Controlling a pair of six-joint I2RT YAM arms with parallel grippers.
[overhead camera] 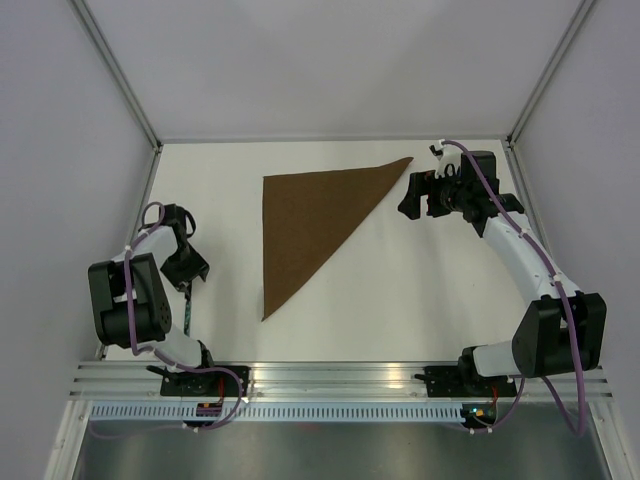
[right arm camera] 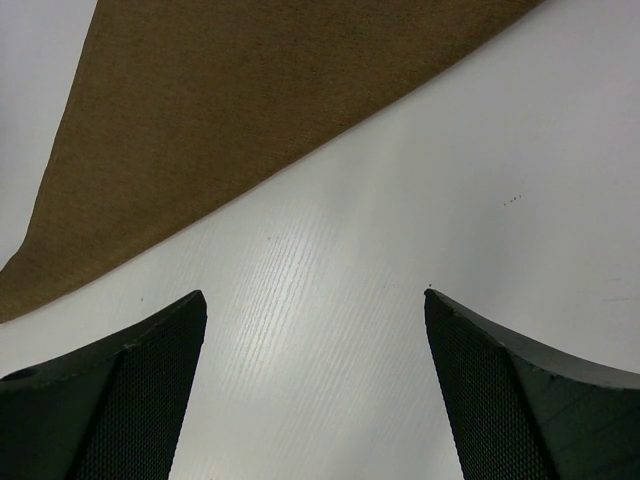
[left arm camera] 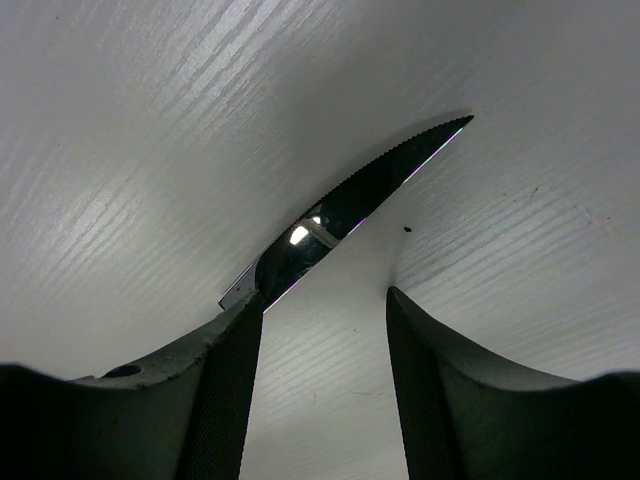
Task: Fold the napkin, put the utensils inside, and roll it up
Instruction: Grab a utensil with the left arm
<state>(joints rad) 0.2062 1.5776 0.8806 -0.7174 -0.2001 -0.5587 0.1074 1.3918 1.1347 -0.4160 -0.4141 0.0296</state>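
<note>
Black left tool (left arm camera: 320, 297) over knife (left arm camera: 350, 200); right tool (right arm camera: 314, 295) outstretched

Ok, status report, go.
Left gripper open at knife, no grip. Right gripper open, empty. Napkin folded in triangle, flat. Nothing between knife and napkin.

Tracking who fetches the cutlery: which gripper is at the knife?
The left gripper: the knife lies on the table right beside one of its fingertips. The right gripper faces only bare table and the edge of the napkin.

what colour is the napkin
Plain dark brown, no pattern; the napkin shows best in the top external view.
</note>
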